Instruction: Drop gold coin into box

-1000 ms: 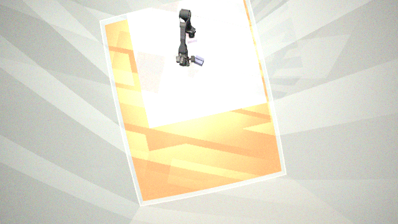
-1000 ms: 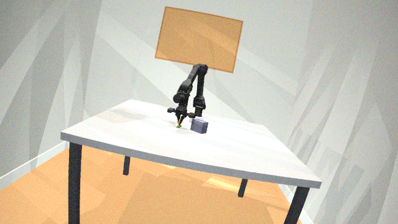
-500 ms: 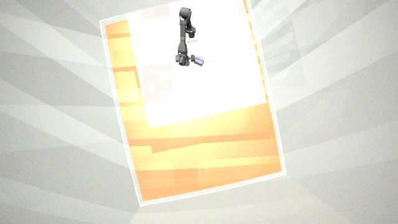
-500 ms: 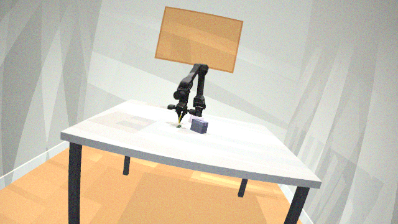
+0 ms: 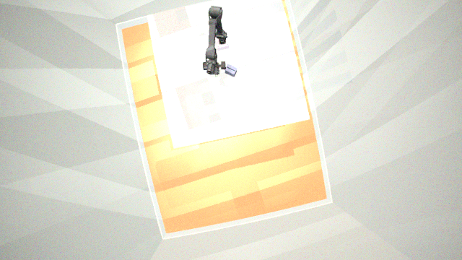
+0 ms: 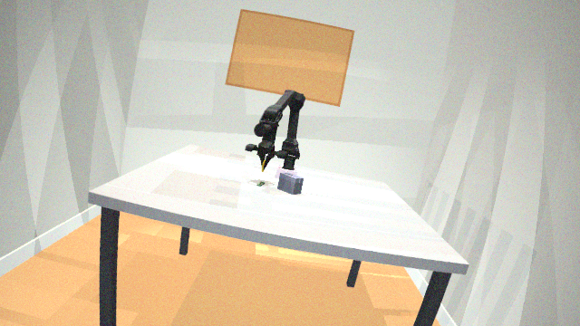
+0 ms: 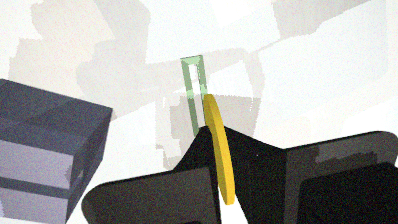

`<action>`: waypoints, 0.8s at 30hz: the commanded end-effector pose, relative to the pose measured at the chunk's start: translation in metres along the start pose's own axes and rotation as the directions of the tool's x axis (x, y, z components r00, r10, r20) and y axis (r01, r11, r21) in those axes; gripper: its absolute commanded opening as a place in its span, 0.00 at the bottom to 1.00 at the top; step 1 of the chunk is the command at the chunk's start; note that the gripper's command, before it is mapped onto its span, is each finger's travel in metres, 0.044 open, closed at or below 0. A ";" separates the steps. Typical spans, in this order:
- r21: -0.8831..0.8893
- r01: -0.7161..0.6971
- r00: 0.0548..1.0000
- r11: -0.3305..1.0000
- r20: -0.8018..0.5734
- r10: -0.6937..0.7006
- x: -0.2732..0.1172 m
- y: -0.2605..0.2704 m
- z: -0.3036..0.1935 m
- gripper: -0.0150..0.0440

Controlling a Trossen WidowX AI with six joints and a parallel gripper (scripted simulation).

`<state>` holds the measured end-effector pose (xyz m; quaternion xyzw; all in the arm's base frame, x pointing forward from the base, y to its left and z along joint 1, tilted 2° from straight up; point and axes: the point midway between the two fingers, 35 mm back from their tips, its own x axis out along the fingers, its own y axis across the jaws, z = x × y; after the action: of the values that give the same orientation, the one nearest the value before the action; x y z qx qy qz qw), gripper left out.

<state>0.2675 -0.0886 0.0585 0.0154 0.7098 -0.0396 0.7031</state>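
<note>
The gold coin (image 7: 223, 155) is pinched on edge between the fingertips of my gripper (image 6: 264, 162) (image 7: 211, 132), which is shut on it. The coin is raised above the table, clear of the holder, with its lower part sticking out below the fingers. The green holder (image 6: 261, 184) (image 7: 187, 75) lies empty on the table below; the left finger hides its near end in the wrist view. The closed grey box (image 5: 231, 70) (image 6: 290, 183) (image 7: 55, 120) stands to one side of the gripper, at the left of the wrist view. Its slot (image 7: 35, 187) shows as a dark line across the pale lid.
The arm's base (image 5: 222, 39) (image 6: 289, 162) stands behind the box on the white table (image 5: 253, 101) (image 6: 344, 222). A pale pinkish patch (image 5: 223, 47) shows by the base. The table's front edge (image 6: 272, 240) lies well away from the gripper.
</note>
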 end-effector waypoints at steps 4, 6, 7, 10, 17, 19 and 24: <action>0.002 0.000 1.000 1.000 0.019 0.000 -0.022 0.000 0.000 0.25; 0.002 0.000 1.000 1.000 0.019 0.000 -0.027 0.000 -0.001 0.25; 0.002 0.000 1.000 1.000 0.019 0.000 -0.030 0.000 -0.001 0.25; 0.002 0.000 1.000 1.000 0.019 0.000 -0.034 0.001 -0.002 0.25; -0.149 0.003 1.000 0.989 0.019 0.000 -0.034 0.002 -0.002 0.25; -0.216 0.004 1.000 0.976 0.019 0.000 -0.034 0.002 -0.001 0.25; -0.379 0.007 1.000 0.926 0.019 0.000 -0.034 0.003 -0.001 0.25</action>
<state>0.2665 -0.0851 0.0901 -0.0910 0.7040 0.0652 0.7013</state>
